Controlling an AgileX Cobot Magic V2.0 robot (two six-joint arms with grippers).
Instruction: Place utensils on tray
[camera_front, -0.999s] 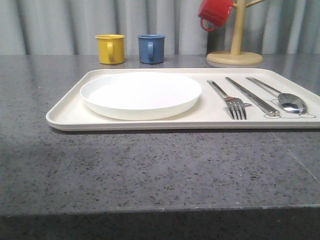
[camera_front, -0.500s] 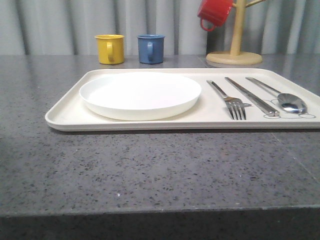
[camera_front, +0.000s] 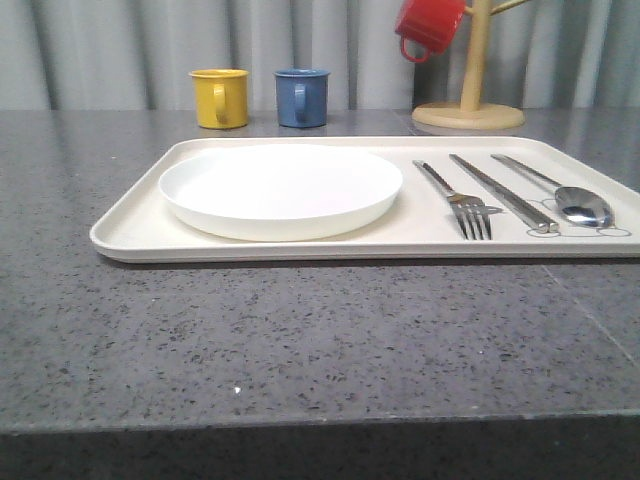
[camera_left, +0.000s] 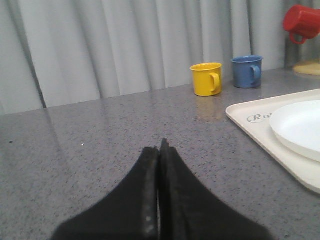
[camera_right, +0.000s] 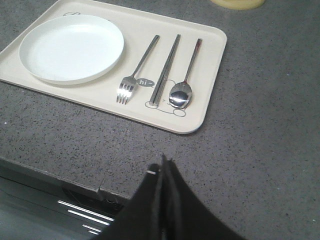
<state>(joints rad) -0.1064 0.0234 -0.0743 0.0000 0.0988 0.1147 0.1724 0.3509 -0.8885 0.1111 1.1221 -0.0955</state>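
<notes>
tray: fork, chopsticks, spoon near right rim | left gripper, right gripper: fingers pressed together, holding nothing, over bare table

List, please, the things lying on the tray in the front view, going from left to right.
Plate → fork → chopsticks → spoon, all resting on the tray.

One tray, one plate, one fork, one chopstick pair, one spoon, three mugs.
</notes>
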